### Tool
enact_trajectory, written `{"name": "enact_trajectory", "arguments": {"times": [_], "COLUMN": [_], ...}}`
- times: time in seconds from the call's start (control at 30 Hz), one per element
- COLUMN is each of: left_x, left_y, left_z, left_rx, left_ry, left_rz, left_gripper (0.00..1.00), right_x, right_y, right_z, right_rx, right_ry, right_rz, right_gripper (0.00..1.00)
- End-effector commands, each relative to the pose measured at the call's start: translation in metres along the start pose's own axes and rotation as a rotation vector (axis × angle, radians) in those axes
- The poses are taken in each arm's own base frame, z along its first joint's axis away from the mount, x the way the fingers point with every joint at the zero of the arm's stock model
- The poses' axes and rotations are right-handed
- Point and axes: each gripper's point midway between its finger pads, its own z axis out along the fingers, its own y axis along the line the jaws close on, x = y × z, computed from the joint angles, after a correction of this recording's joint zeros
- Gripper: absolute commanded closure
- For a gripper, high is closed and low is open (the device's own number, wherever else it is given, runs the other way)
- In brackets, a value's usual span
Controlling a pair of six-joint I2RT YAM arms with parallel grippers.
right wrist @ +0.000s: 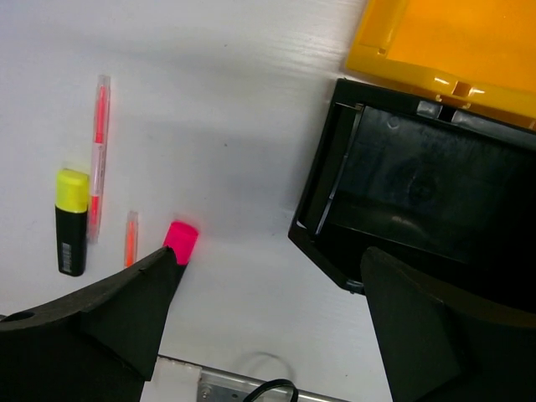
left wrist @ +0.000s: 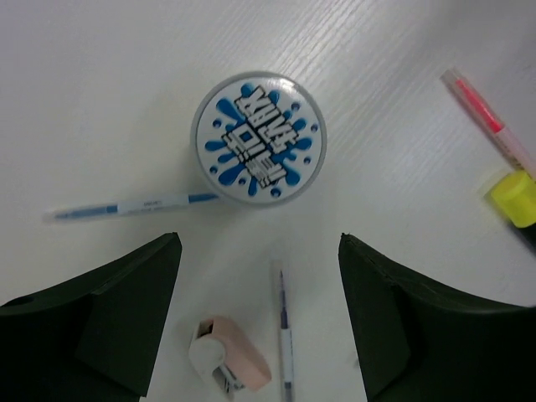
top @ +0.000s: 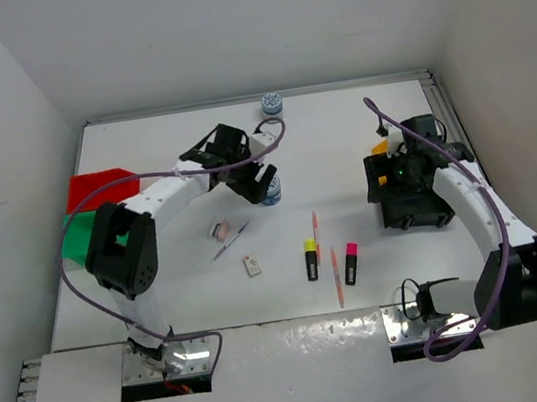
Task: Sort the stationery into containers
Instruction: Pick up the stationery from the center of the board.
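White surface (top: 340, 140): left hand (left wrist: 258, 243) open, jaws wide, lidded tub (left wrist: 258, 138) at its 12 o'clock, not touching. Right hand (right wrist: 270, 255) also open, black bin (right wrist: 419, 193) approx 2 o'clock.

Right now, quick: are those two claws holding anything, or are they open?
Left gripper: open, holding nothing, above the blue-white lidded tub.
Right gripper: open, holding nothing, near the black bin.
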Motion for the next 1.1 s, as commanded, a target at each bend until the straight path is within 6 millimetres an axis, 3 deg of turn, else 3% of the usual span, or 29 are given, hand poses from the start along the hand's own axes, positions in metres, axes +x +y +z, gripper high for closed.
{"name": "enact_trajectory", "arguments": {"times": [0.0,0.1,0.2,0.43,0.63,0.67,0.73,0.77,0.87,0.97,1.0,1.07], "left_x": [-0.049,-0.046,-0.051,-0.042,-0.037,-0.038,-0.04,-0.041,-0.043,-0.055,-0.065,-0.062], "left_y": [-0.008,-0.007,-0.006,-0.007,-0.007,-0.006,-0.004,-0.003,0.006,0.026,0.033,0.062], "left_z": [0.003,0.023,0.03,0.052,0.057,0.058,0.056,0.054,0.043,0.014,-0.004,-0.03], "left_rx": [0.023,0.027,0.029,0.018,0.006,0.003,-0.008,-0.01,-0.036,-0.067,-0.083,-0.132], "left_ry": [-0.126,-0.096,-0.099,-0.061,-0.044,-0.045,-0.046,-0.044,-0.037,-0.077,-0.112,-0.13], "left_rz": [-0.005,-0.03,-0.033,-0.04,-0.038,-0.039,-0.039,-0.038,-0.053,-0.11,-0.136,-0.199], "left_gripper": [0.18,0.15,0.13,0.16,0.28,0.31,0.48,0.59,0.68,0.73,0.74,0.8], "right_x": [-0.004,-0.002,-0.001,0.002,0.003,0.002,0.003,0.003,0.003,0.003,0.002,0.003], "right_y": [-0.002,-0.003,-0.003,-0.004,-0.005,-0.005,-0.006,-0.005,-0.005,-0.004,-0.003,-0.002], "right_z": [-0.004,-0.003,-0.001,0.001,0.003,0.003,0.003,0.003,0.002,0.003,0.002,0.003], "right_rx": [0.016,0.02,0.021,0.023,0.027,0.026,0.029,0.029,0.027,0.022,0.019,0.014], "right_ry": [-0.029,-0.023,-0.015,-0.009,-0.008,-0.011,-0.011,-0.012,-0.017,-0.023,-0.026,-0.028], "right_rz": [0.013,0.009,0.012,0.011,0.016,0.014,0.016,0.018,0.018,0.021,0.021,0.025], "right_gripper": [0.1,0.1,0.1,0.1,0.1,0.1,0.1,0.1,0.1,0.1,0.1,0.1]}}
